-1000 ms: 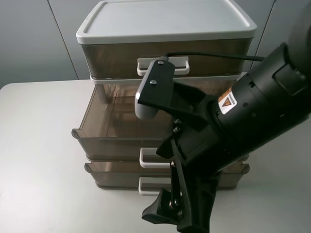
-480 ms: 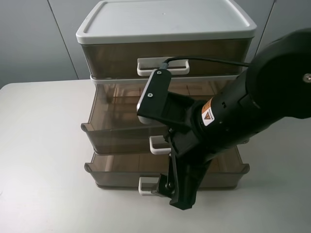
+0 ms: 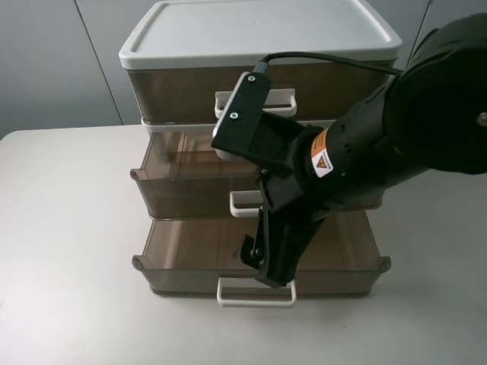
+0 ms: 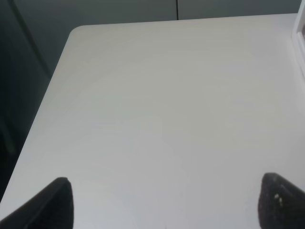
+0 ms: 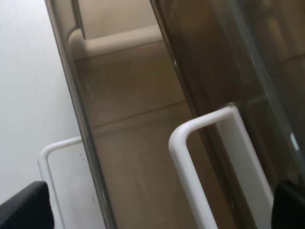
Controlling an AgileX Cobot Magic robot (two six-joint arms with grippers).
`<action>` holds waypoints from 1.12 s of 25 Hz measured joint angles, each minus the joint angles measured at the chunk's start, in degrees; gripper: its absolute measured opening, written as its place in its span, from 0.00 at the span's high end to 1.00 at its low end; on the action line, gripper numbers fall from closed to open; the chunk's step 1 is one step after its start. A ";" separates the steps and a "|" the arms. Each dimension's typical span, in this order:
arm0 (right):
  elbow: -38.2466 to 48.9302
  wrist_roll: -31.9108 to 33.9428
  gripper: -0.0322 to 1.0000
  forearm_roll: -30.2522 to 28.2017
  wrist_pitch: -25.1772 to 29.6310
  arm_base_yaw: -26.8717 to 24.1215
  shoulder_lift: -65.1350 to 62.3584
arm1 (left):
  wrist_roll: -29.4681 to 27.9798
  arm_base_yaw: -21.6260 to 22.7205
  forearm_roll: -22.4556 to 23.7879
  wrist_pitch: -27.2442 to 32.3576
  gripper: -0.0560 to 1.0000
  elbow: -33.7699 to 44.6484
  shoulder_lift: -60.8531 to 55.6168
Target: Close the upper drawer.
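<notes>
A white table (image 3: 61,228) stands before grey wall panels (image 3: 53,61) and carries a three-drawer unit (image 3: 259,30) with a white lid. From the high camera, the upper drawer (image 3: 190,194), the smoky-brown middle tier, stands partly out from the unit, its white loop handle (image 3: 245,204) facing forward. The taller top-tier drawer (image 3: 175,91) above it sits flush. The lowest drawer (image 3: 190,270) juts further out than the one above. The black right arm (image 3: 396,152) reaches across the unit's front, and the right gripper (image 3: 262,266) points down over the lowest drawer, just in front of the upper drawer's handle.

From the left wrist, the left gripper (image 4: 167,205) hangs over bare table (image 4: 167,95), its dark fingertips (image 4: 59,202) wide apart with nothing between them.

From the right wrist, the right gripper (image 5: 157,210) has its jaws apart. The upper drawer (image 5: 205,62) shows its loop handle (image 5: 183,162) between the fingertips, close to one; contact cannot be told. Beside it lies the lowest drawer (image 5: 128,95).
</notes>
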 joint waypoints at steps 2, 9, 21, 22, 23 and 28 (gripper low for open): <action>-1.50 1.38 0.29 -1.38 1.61 0.00 -0.13 | 0.00 0.00 0.00 0.00 0.24 0.00 0.00; -3.99 -1.21 0.29 0.75 6.74 0.97 -5.31 | 0.00 0.00 0.00 0.00 0.24 0.00 0.00; -0.49 -10.09 0.29 15.90 7.81 2.64 -3.98 | 0.00 0.00 0.00 0.00 0.24 0.00 0.00; -0.49 -10.36 0.29 16.02 7.81 2.64 -3.18 | 0.00 0.00 0.00 0.00 0.24 0.00 0.00; -0.49 -10.63 0.29 16.02 7.81 2.64 -2.46 | 0.00 0.00 0.00 0.00 0.24 0.00 0.00; -0.35 -11.36 0.29 15.42 5.33 2.64 2.07 | 0.00 0.00 0.00 0.00 0.24 0.00 0.00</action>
